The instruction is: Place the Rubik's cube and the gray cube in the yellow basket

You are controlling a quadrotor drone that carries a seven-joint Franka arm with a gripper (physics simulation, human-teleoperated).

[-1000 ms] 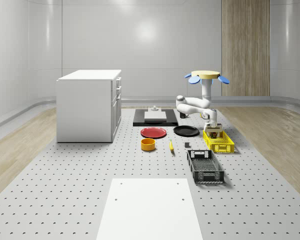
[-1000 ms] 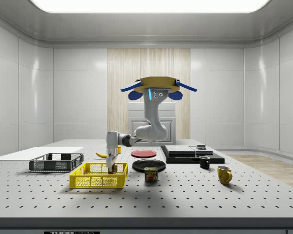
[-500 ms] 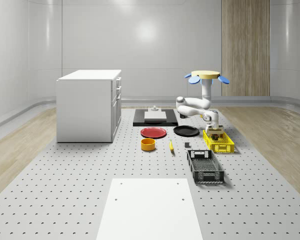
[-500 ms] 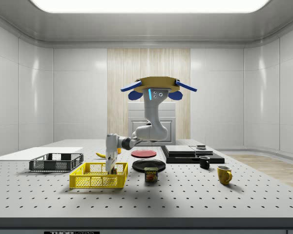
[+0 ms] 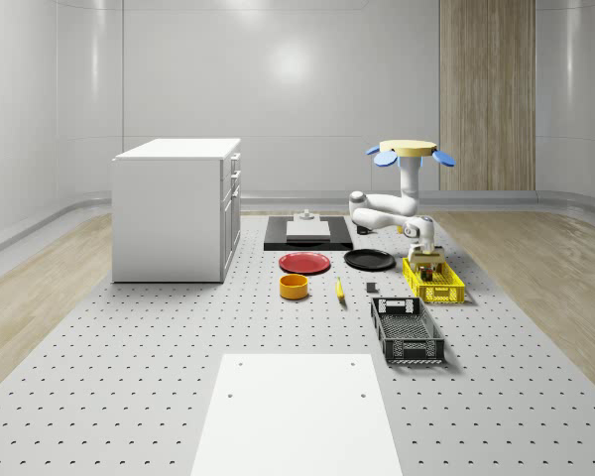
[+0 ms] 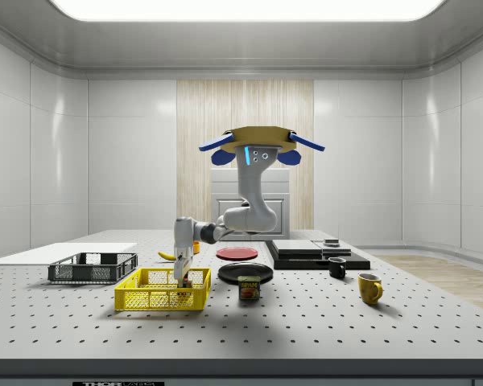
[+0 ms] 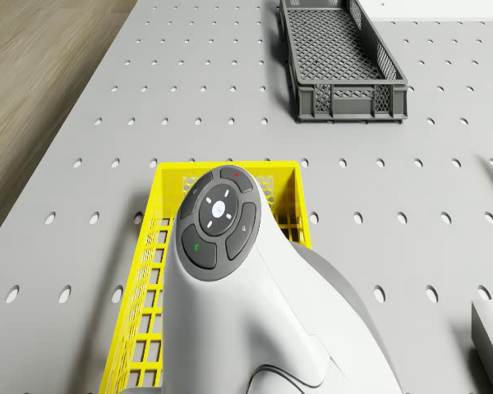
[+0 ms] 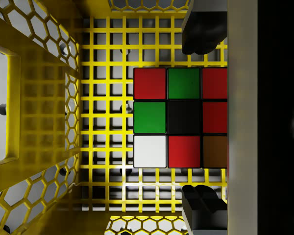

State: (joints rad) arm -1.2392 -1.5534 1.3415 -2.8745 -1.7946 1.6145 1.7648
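Note: gripper (image 8: 201, 115) has risen, fingers spread; Rubik's cube (image 8: 181, 117) rests released in yellow basket (image 8: 49, 122).

Bright, even overhead light, clean renders.
Ceiling panel (image 6: 245, 8) glows at the side view's top; soft glare on back wall (image 5: 293, 64); faint shadow on table (image 6: 306, 322) under drone; wrist view darker, yellow basket (image 8: 49, 122) mesh shaded, black band along one edge.

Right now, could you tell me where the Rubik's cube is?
The Rubik's cube lies on the mesh floor inside the yellow basket, directly beneath the gripper, at the whole-scene view's right beside the black plate.
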